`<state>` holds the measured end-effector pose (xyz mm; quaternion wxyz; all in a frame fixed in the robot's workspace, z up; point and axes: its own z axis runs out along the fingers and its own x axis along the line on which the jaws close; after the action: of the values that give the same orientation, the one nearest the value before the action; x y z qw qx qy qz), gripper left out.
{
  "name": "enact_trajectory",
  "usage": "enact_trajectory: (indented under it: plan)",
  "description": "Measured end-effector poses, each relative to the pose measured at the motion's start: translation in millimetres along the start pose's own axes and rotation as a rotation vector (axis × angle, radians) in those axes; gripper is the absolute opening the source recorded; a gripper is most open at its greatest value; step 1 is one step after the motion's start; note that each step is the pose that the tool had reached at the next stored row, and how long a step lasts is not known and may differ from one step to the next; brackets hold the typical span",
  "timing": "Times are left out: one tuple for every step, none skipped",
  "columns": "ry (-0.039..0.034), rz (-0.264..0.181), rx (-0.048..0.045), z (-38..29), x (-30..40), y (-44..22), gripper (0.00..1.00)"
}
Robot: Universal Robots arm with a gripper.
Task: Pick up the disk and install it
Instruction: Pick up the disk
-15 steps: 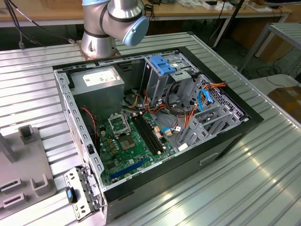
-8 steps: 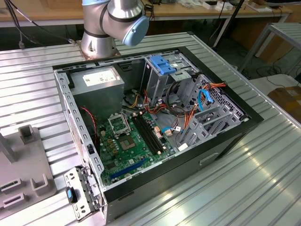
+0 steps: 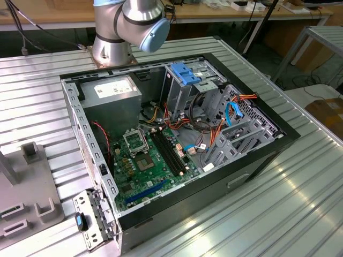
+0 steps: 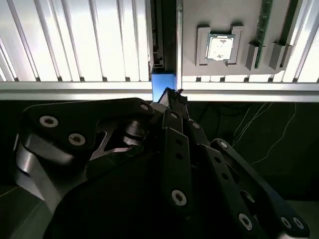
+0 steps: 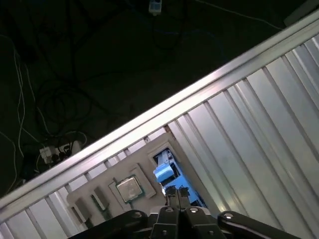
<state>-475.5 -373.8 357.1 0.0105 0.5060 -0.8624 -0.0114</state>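
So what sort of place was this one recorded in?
Probably a robotics lab for PC assembly: an open computer case with its motherboard on a ribbed metal table, the robot arm mounted behind it, wooden workbenches beyond.

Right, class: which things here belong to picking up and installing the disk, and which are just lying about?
For the job: the disk, right at the gripper; the open computer case.
Lying about: processor chip and memory stick, both held in the grey tray.
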Motion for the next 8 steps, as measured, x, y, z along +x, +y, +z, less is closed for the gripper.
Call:
enact_trajectory:
  plan:
    - [0.0011, -0.04, 0.0003, 0.1, 0.0, 0.0, 0.11]
    - [0.002, -0.065, 0.0004, 0.1, 0.0, 0.0, 0.11]
    - [0.0025, -0.084, 0.0005, 0.2, 0.0, 0.0, 0.11]
    - [0.0034, -0.113, 0.0008, 0.2, 0.0, 0.0, 0.11]
    - [0.0049, -0.163, 0.0011, 0.4, 0.0, 0.0, 0.11]
    - [0.006, -0.2, 0.0014, 0.4, 0.0, 0.0, 0.11]
    - [0.0067, -0.229, 0.0019, 0.5, 0.0, 0.0, 0.11]
    - [0.0078, -0.27, 0.0025, 0.6, 0.0, 0.0, 0.11]
